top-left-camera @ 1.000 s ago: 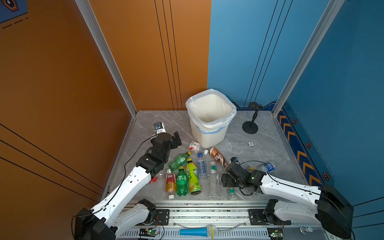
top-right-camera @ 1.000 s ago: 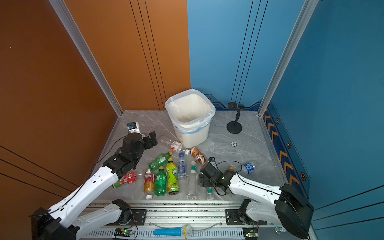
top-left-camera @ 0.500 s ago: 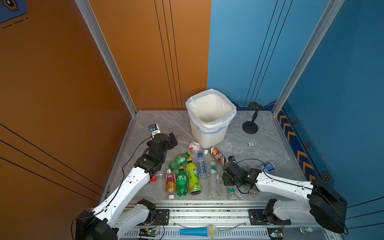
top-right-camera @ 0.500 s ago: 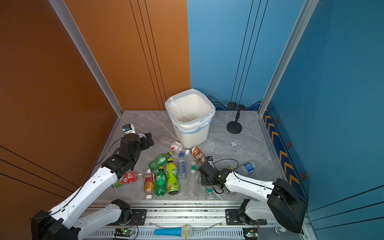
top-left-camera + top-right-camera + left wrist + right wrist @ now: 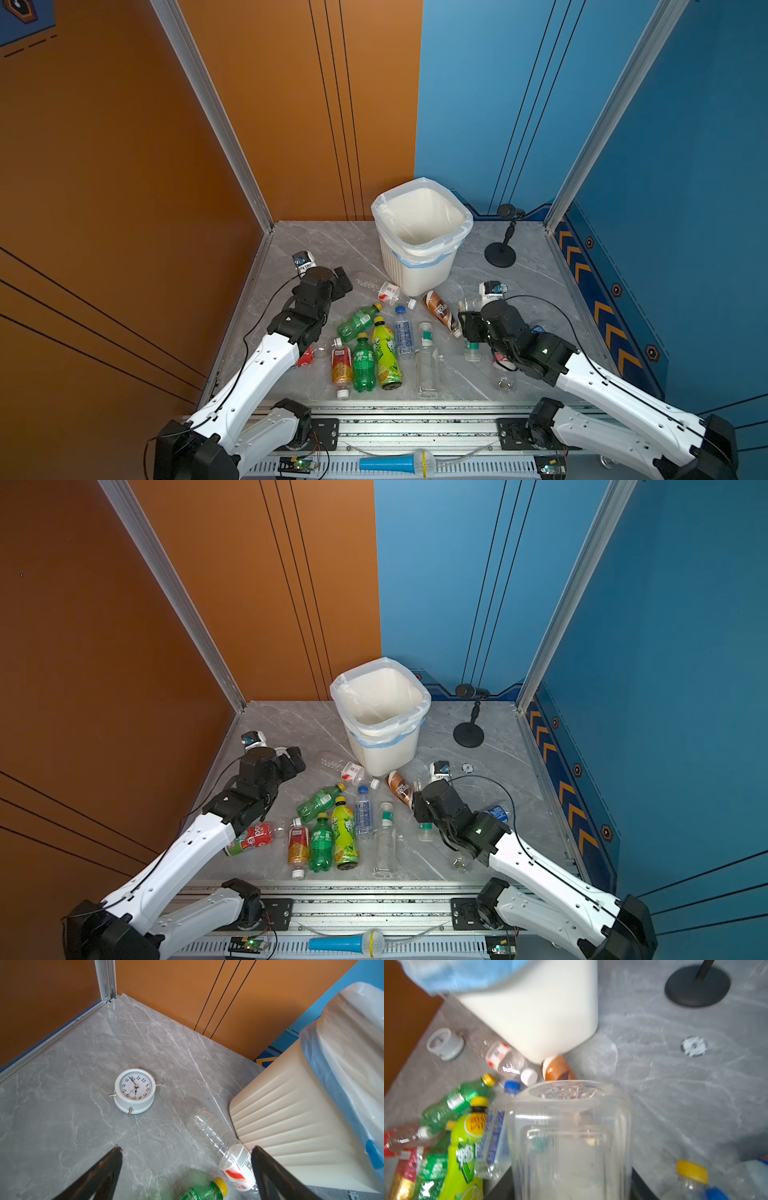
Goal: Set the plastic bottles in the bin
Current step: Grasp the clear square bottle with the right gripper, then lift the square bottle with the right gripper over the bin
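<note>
The right gripper [image 5: 465, 327] is clamped on a clear bottle [image 5: 571, 1136]. Its dark jaws just show on either side of the bottle in the blurred right wrist view, and the bottle's base points ahead toward the bin [image 5: 419, 272]. I cannot tell where along the body the grip sits, but the bottle is off the table [image 5: 316, 249]. Between this gripper and the bin's near corner lies a brown bottle [image 5: 440, 309], one end just beside the bin's foot. Farther out in front of the bin the other bottles lie packed side by side, among them a green bottle [image 5: 355, 322], a yellow-green bottle [image 5: 384, 353] and a blue-capped bottle [image 5: 403, 332]. On the bin's side toward the left arm, a labelled bottle [image 5: 209, 1132] lies just beside the ribbed wall. The left gripper [image 5: 186, 1148] hangs near it with jaws spread wide and nothing between them, and an alarm clock [image 5: 134, 1091] sits farther from the bin. A black stand [image 5: 500, 253] stands apart on the bin's opposite side. The bin is much taller than any bottle, so I judge the likeliest fault to be a lift that is too low. The protruding base would then strike the wall or snag the loose bag at the rim, shoving the bin or twisting the bottle free. Thin, slick plastic may also buckle or slip in a quick swing, and a low sweep could knock the brown bottle away. If both arms reach for the bin's mouth together, they could collide.
</note>
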Robot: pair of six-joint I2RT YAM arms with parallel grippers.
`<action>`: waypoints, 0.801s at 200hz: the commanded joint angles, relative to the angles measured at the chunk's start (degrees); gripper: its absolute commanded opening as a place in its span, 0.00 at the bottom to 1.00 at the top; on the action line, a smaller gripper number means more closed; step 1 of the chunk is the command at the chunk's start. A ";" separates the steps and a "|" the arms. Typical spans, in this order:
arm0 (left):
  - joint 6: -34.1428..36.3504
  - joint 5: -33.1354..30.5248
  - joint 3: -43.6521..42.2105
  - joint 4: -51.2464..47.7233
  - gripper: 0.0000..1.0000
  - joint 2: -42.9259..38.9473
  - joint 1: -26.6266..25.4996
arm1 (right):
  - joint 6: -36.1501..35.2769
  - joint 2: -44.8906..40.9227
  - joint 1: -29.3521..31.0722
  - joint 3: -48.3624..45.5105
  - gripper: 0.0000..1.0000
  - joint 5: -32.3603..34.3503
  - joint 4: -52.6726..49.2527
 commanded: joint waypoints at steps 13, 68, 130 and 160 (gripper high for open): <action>-2.32 1.99 -1.75 -2.78 0.98 -0.70 0.75 | -10.79 1.15 -4.09 9.50 0.52 1.91 13.88; -4.16 0.75 -4.10 -7.84 0.98 -6.05 0.93 | -18.48 19.00 -6.95 30.05 0.53 -6.18 28.18; -6.15 0.07 -6.75 -12.39 0.98 -12.02 1.86 | -18.31 42.55 -12.01 54.82 0.54 -13.70 27.26; -6.52 0.10 -7.24 -13.02 0.98 -13.36 2.25 | -18.64 48.73 -12.66 61.34 0.54 -14.99 23.89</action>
